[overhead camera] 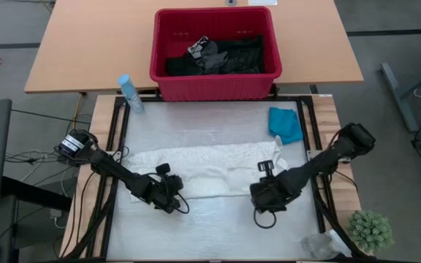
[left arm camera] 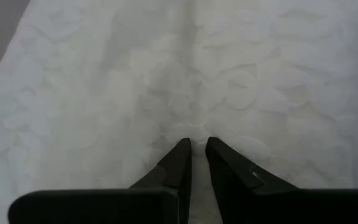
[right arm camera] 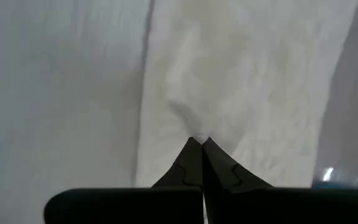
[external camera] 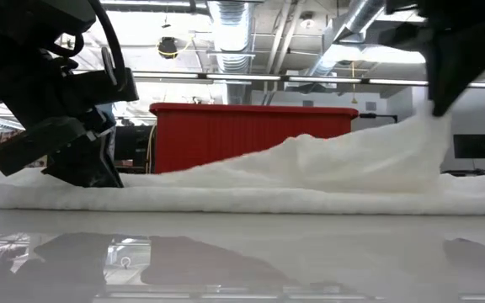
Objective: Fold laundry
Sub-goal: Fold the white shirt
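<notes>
Two arms: both at work low over the table, on the near edge of one white garment.
White garment point(overhead camera: 210, 169): spread flat as a wide band across the middle of the table's pale mat point(overhead camera: 210, 226); lacy, petal-like texture in the left wrist view; its right end is drawn up into a peak in the low view.
Left gripper point(overhead camera: 172, 197): at about 7 o'clock from the table's centre, on the garment's near edge; fingers almost together, the tips resting on the white cloth, not yet pinching it, in its wrist view.
Right gripper point(overhead camera: 266, 196): at about 5 o'clock from centre, on the near right part of the garment; fingers pressed together on a raised pinch of white cloth, which rises to the tips in its wrist view.
Teal garment point(overhead camera: 286, 124): small, crumpled, at about 2 o'clock, just beside the white garment's far right corner.
Basket point(overhead camera: 168, 69): red, at 12 o'clock beyond the mat, on a wooden table.
Dark garments point(overhead camera: 221, 55): black and dark grey, heaped inside the basket.
Bottle point(overhead camera: 130, 93): pale blue, at about 10 o'clock, near the basket's left corner.
Plant point(overhead camera: 371, 230): small, green, at about 4 o'clock, off the mat's right corner.
</notes>
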`<move>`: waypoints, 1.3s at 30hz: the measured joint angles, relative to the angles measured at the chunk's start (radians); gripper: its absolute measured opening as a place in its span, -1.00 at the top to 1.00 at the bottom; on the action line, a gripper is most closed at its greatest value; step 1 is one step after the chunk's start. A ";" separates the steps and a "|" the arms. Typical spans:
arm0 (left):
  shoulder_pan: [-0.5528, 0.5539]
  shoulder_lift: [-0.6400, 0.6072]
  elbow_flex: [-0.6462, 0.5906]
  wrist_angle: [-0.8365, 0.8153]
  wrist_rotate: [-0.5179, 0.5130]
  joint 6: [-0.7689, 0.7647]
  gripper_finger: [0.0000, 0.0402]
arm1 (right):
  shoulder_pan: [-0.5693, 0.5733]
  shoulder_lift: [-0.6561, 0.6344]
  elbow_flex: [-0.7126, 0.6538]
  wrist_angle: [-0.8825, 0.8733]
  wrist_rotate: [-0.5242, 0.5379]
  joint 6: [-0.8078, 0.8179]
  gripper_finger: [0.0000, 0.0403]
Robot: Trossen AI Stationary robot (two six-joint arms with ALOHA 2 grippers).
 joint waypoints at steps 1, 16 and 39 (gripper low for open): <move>0.000 0.000 0.000 0.000 0.001 0.005 0.75 | 0.007 0.000 -0.007 -0.002 0.000 0.022 0.92; 0.000 -0.004 0.001 0.004 0.085 0.034 0.75 | -0.077 0.003 -0.076 0.112 0.035 0.107 0.92; 0.071 -0.276 -0.003 0.444 0.212 0.305 0.75 | -0.068 0.004 -0.076 0.234 0.031 0.100 0.92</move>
